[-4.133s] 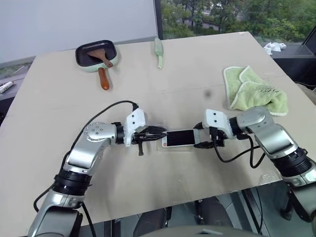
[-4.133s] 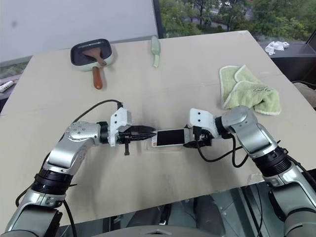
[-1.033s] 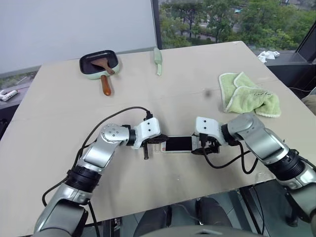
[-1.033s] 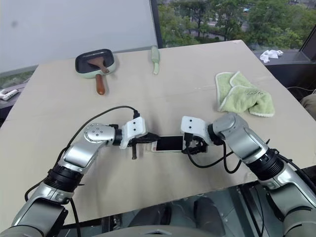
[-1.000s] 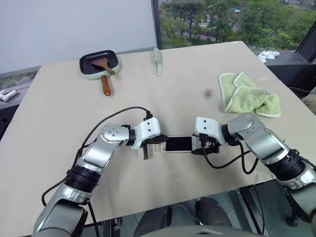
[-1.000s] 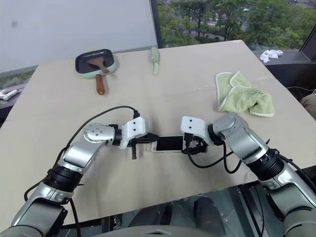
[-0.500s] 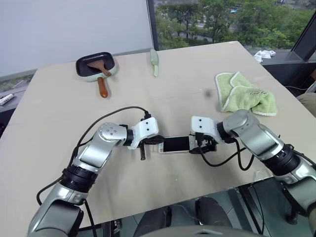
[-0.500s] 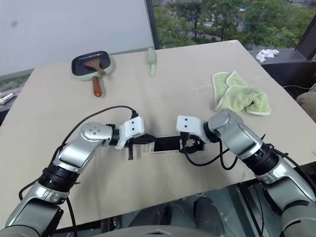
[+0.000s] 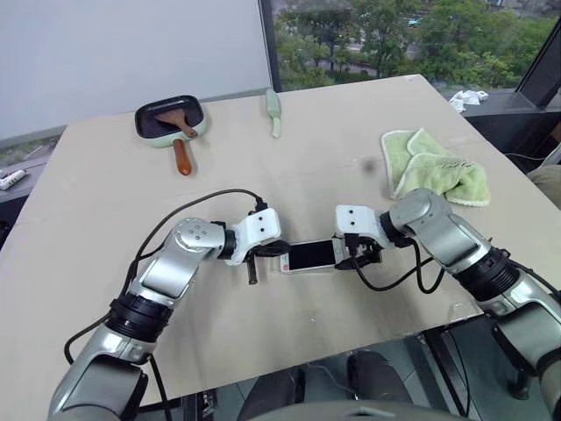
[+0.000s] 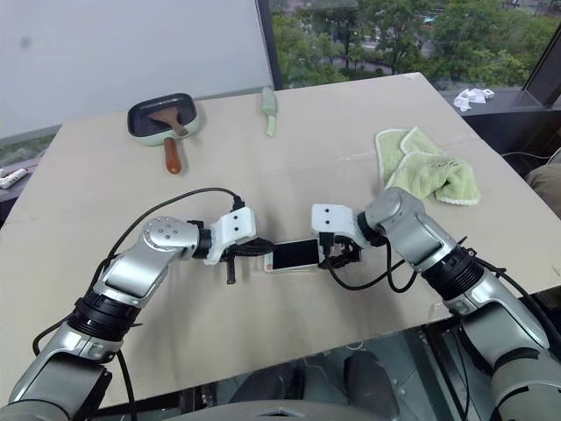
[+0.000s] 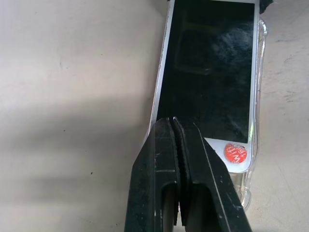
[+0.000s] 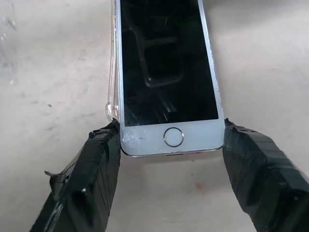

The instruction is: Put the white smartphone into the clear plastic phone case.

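Observation:
The white smartphone [image 9: 308,256] lies screen up on the table between my two grippers. It sits only partly in the clear plastic phone case [image 11: 261,72], whose glossy rim runs along one long side [image 12: 112,72]. A red round sticker [image 11: 235,153] marks the phone's end nearest my left gripper. My left gripper [image 11: 173,123] is shut, its tips over that end of the screen with nothing between them. My right gripper [image 12: 172,128] is shut across the home-button end, one black taped finger [image 12: 99,169] on each side edge.
A green towel [image 9: 434,167] lies bunched at the right of the table. At the far left stands a pale green pan [image 9: 169,116] with a wooden spatula in it, and a light green utensil [image 9: 273,107] lies beside it. The table's front edge runs close below the arms.
The head camera has shifted a little. The left gripper has come down and tilted at the phone's sticker end.

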